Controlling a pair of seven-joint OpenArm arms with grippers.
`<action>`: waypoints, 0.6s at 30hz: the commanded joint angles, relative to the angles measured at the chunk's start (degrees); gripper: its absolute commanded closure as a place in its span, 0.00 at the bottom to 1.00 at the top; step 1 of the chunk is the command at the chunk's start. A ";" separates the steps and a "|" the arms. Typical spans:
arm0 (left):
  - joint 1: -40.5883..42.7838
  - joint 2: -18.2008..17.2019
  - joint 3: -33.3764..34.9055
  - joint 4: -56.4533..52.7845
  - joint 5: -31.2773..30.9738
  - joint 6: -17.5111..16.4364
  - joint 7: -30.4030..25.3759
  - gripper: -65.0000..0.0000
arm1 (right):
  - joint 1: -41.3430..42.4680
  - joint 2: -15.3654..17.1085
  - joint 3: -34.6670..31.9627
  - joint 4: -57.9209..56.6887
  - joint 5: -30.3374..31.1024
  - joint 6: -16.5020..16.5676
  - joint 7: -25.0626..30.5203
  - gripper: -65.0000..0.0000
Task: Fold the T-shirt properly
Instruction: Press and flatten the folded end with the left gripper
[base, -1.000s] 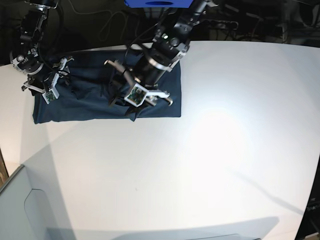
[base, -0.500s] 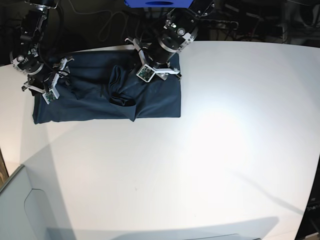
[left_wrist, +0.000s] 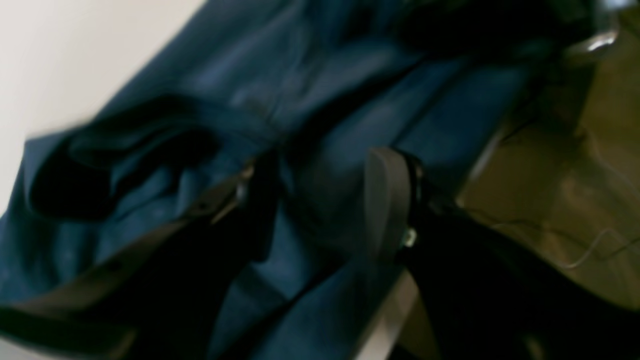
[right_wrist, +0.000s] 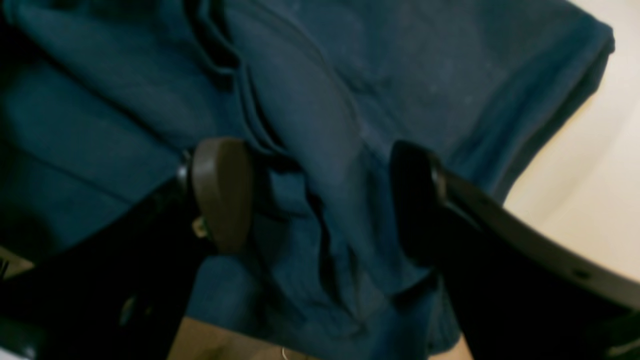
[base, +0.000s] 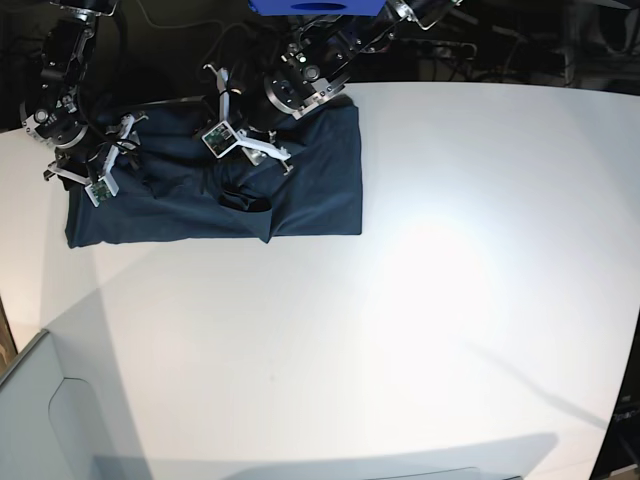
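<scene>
The white surface (base: 420, 300) carries the navy T-shirt (base: 310, 190), bunched and creased, at its 10 o'clock corner. Above the shirt's 12 o'clock edge the left claw (base: 240, 140) hovers, jaws apart. At 9 o'clock the right claw (base: 105, 160) stands spread wide over the cloth, gripping nothing.

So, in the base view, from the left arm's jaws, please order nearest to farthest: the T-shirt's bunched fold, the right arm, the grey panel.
1. T-shirt's bunched fold, just in front.
2. Right arm, at view's left.
3. Grey panel, bottom-left corner.
</scene>
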 joint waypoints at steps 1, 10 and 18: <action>0.40 2.58 -0.63 3.33 0.42 1.15 -2.00 0.58 | 0.23 0.85 0.35 0.93 0.69 1.02 0.86 0.37; 1.54 5.74 -22.60 8.87 0.42 1.24 -2.00 0.58 | 0.41 0.85 0.35 0.93 0.69 1.02 0.86 0.37; 2.15 8.38 -30.08 6.58 0.42 1.24 -2.00 0.58 | 0.67 0.85 0.35 0.93 0.69 1.02 0.86 0.37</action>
